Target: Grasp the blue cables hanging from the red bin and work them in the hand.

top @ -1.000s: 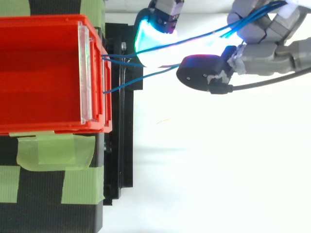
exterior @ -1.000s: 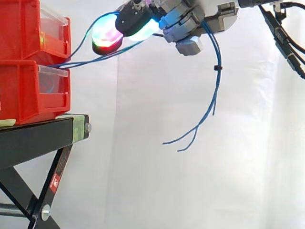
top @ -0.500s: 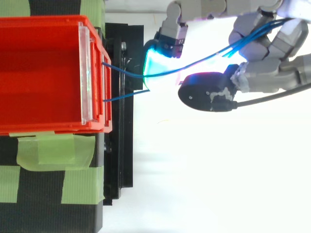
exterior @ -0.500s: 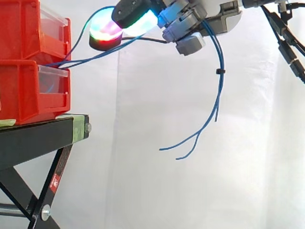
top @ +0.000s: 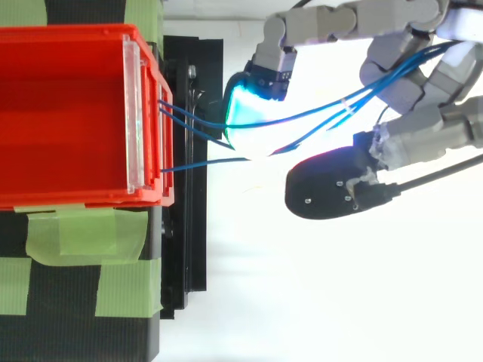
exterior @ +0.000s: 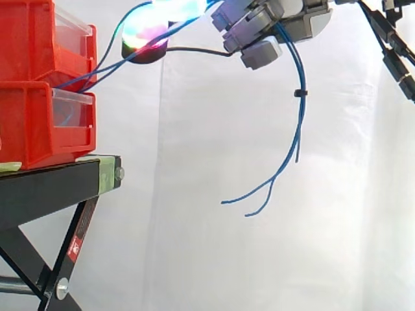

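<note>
Side view crops the hand [exterior: 312,22] at top, fingers [exterior: 259,53] curled round blue cables [exterior: 299,123].

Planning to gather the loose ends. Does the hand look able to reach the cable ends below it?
Probably: the ends hang in open air under the hand, nothing between, though it grips the cables higher up.

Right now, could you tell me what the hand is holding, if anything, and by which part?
The hand is curled round the blue cables mid-length, between the red bin and their dangling loose ends.
</note>
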You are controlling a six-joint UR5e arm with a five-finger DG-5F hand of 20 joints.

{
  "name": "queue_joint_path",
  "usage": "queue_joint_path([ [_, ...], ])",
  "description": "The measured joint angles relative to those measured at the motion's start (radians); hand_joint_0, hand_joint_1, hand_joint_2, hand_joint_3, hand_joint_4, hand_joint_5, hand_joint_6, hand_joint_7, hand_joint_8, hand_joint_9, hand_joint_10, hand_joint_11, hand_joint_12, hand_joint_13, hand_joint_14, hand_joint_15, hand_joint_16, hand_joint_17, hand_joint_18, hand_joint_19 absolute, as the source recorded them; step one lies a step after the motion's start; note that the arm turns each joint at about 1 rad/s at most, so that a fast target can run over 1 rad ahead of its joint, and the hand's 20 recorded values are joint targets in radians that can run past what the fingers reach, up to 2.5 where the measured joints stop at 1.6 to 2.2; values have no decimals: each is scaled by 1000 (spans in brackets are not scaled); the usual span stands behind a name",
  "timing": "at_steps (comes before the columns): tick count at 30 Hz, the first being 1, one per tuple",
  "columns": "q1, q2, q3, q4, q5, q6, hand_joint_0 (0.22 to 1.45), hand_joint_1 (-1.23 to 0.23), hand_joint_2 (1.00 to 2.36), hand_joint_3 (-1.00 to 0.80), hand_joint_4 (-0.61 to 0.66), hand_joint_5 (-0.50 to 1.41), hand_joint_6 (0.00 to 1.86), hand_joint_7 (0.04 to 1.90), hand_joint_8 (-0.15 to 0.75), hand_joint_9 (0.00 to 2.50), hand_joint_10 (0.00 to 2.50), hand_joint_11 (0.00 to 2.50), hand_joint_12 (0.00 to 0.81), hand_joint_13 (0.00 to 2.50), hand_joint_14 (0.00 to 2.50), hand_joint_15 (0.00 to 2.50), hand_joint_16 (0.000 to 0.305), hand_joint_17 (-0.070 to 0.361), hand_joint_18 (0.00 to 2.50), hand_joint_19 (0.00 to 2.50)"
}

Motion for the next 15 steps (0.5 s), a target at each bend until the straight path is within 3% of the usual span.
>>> queue_joint_path([
  [8, 3, 1, 0, 1, -1, -13, 839, -688, 1009, -797, 260, 325, 3, 1315, 510, 1913, 2500, 2500, 704, 2067, 2500, 2079, 209, 157, 2425, 764],
  [15, 3, 1, 0, 0, 0, -30, 819, -676, 1005, -885, 267, 360, 1, 1344, 510, 1913, 2500, 2500, 704, 2067, 2500, 2079, 209, 157, 2425, 764],
])
